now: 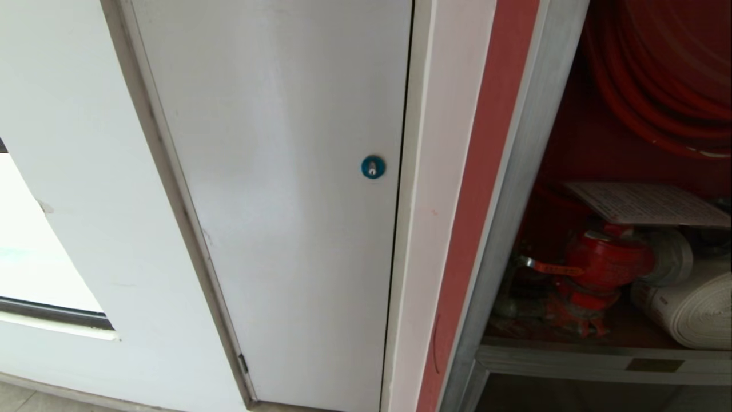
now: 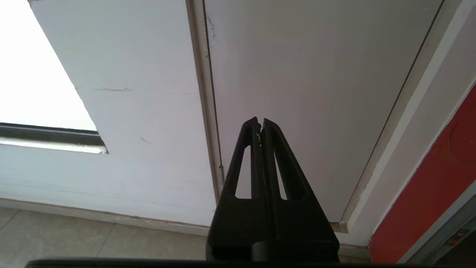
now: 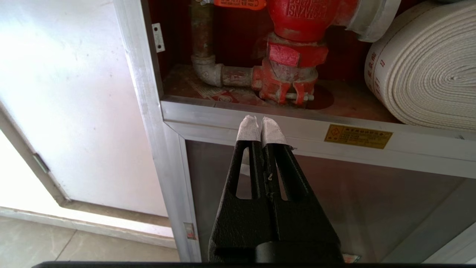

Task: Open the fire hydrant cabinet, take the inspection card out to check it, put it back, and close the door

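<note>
The fire hydrant cabinet (image 1: pixel 514 189) with its aluminium frame and red lining stands at the right of the head view. Its door (image 3: pixel 334 193) stands open, with a brass plate (image 3: pixel 358 136) on the crossbar. In the upper part show a red coiled hose (image 1: pixel 657 86), a red hydrant valve (image 1: pixel 606 263) and a white rolled hose (image 1: pixel 697 309). The inspection card (image 1: pixel 646 203), a white printed sheet, lies flat above the valve. My right gripper (image 3: pixel 261 119) is shut and empty, its white-taped tips before the crossbar. My left gripper (image 2: pixel 260 121) is shut and empty, facing the white panel. Neither arm shows in the head view.
A plain white door (image 1: pixel 274 200) with a blue round lock (image 1: pixel 373 166) fills the middle, beside a red wall strip (image 1: pixel 486 171). A bright window opening (image 1: pixel 34 246) lies at the far left. Pale floor tiles (image 2: pixel 74 238) run along the wall's base.
</note>
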Available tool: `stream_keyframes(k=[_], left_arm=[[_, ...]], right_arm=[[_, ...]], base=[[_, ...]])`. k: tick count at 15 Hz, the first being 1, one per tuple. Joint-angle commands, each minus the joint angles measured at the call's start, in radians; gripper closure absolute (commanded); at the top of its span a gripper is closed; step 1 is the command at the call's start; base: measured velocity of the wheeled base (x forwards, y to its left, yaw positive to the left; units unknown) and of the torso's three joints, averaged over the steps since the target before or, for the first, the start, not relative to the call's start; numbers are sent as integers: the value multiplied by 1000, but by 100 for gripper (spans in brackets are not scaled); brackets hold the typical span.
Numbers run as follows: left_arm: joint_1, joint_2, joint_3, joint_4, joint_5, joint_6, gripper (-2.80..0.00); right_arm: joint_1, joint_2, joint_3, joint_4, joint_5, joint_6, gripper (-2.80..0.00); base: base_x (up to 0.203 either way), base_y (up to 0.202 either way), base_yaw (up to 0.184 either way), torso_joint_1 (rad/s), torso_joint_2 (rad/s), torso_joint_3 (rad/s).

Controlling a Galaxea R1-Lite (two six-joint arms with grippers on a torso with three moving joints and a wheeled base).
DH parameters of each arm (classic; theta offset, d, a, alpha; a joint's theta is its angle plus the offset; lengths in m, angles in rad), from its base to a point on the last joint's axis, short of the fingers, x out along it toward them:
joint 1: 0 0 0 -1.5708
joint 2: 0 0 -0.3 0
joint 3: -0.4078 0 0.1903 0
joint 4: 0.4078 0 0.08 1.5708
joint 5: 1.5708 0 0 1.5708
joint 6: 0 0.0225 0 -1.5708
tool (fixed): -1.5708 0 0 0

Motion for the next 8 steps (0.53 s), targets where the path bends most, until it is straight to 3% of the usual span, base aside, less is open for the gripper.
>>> stream_keyframes(k=[1, 8], left_arm=[[0, 1, 6, 0, 0, 0, 0], [0, 0, 6, 0, 0, 0, 0]], right_arm=[[0, 1, -1, 1, 1, 1, 0], [-1, 0, -1, 2, -16, 13, 0]], base=[[0, 0, 0, 0, 0, 0], [0, 0, 0, 0, 0, 0]])
